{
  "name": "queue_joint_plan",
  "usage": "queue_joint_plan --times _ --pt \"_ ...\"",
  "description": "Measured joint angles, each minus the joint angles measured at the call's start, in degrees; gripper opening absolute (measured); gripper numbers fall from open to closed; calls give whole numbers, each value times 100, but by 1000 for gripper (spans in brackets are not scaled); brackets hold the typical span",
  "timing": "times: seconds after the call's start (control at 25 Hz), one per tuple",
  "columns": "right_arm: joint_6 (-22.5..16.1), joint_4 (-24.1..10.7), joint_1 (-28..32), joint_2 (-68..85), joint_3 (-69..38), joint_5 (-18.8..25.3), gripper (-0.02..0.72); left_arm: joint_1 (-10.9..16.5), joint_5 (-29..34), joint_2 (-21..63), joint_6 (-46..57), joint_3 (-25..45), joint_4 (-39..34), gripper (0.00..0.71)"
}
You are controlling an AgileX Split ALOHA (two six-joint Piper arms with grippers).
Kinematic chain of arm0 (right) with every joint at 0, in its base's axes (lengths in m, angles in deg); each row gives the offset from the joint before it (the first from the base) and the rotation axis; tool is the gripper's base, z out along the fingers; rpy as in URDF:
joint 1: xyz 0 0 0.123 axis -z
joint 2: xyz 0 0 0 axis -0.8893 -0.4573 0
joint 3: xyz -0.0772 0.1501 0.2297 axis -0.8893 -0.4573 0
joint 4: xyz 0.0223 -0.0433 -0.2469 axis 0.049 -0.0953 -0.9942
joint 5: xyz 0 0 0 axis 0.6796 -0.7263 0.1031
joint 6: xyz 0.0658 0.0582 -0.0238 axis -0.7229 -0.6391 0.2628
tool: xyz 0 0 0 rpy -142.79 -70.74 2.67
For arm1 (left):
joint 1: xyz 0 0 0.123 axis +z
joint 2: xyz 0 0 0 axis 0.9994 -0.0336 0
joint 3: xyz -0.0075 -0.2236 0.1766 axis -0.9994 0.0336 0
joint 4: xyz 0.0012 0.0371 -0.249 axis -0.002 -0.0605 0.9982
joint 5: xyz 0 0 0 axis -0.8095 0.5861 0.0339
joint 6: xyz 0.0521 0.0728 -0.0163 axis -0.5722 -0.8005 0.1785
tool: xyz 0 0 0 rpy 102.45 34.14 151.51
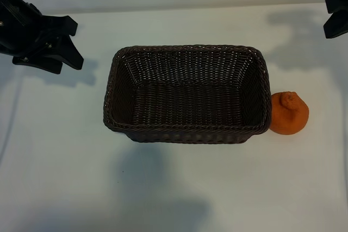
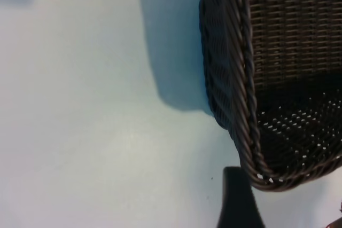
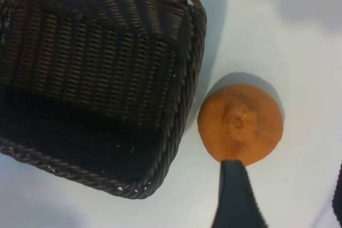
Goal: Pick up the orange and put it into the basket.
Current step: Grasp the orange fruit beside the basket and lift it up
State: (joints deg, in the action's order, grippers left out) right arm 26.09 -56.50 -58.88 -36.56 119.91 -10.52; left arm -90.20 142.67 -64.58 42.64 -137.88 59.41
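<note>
1. Two arms are standing back from the table's middle: your left gripper (image 1: pixel 65 44) is hanging at the far left corner with its black fingers spread and holding nothing, and your right gripper (image 1: pixel 337 14) is sitting at the far right edge, fingers likewise parted and empty.
2. You are looking at the small round bright-orange fruit with the knobby top, the orange (image 1: pixel 289 113), resting on the white table (image 1: pixel 174 188) just outside the right end of the large dark-brown woven wicker basket (image 1: pixel 187 52), touching or nearly touching its wall.
3. Nothing is lying inside the basket, so the pick is not yet done.
4. You are best placed with the right arm; its wrist view is showing the orange (image 3: pixel 240 124) just above one fingertip (image 3: pixel 235 185) in the picture.
5. Coming straight down, keep one finger clear of the wicker rim, straddle the fruit below its bump, and close gently, since the round skin is likely to roll.
</note>
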Motion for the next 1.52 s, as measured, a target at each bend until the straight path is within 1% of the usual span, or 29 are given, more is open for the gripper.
queue_joint_plan --times 0.16,0.44,0.68,0.76,0.88,1.52 --pt "0 0 0 0 0 0 433 0 146 0 -93 0 0 487" --pt "0 0 0 0 0 0 433 -20 146 64 -143 33 81 487" --pt "0 0 0 0 0 0 433 -368 123 543 -659 670 599 487" --pt "0 0 0 0 0 0 433 -417 103 656 -710 838 610 487" --pt "0 0 0 0 0 0 433 -424 62 748 -714 930 595 487" --pt "0 0 0 0 0 -25 433 -424 -19 815 -721 930 591 488"
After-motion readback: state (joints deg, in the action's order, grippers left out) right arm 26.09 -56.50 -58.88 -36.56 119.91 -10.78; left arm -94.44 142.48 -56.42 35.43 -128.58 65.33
